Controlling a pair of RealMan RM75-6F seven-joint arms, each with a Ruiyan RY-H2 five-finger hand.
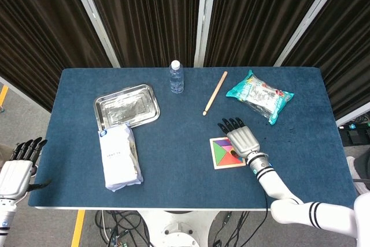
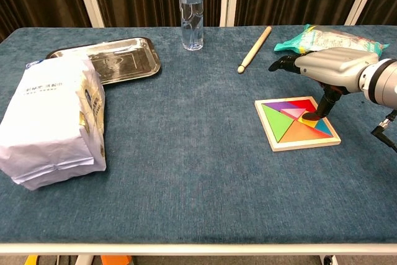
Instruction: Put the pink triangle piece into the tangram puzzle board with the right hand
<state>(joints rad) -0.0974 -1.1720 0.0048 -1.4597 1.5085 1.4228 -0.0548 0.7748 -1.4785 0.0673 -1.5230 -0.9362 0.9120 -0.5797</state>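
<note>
Dark curtains hung behind a blue-covered bench (image 2: 186, 153), on which the board (image 2: 296, 123) lay toward the right side. The right hand (image 2: 332, 69) was held over the board's far right part, its fingers (image 2: 282, 63) stretched out level and grasping nothing, while the thumb pointed down onto the coloured pieces. The pink triangle (image 2: 291, 113) was seen already lying inside the board, near the middle, just beside the thumb tip; whether it sat fully flush could not be told. The step in hand was judged to be the final seating of the piece. It would best be done with a light downward press on the piece's centre, with sideways drag avoided, so that neighbouring pieces were not lifted and the board was not slid across the cloth. The left hand (image 1: 16, 172) was kept off the bench's left edge, fingers straight and apart, holding nothing.
</note>
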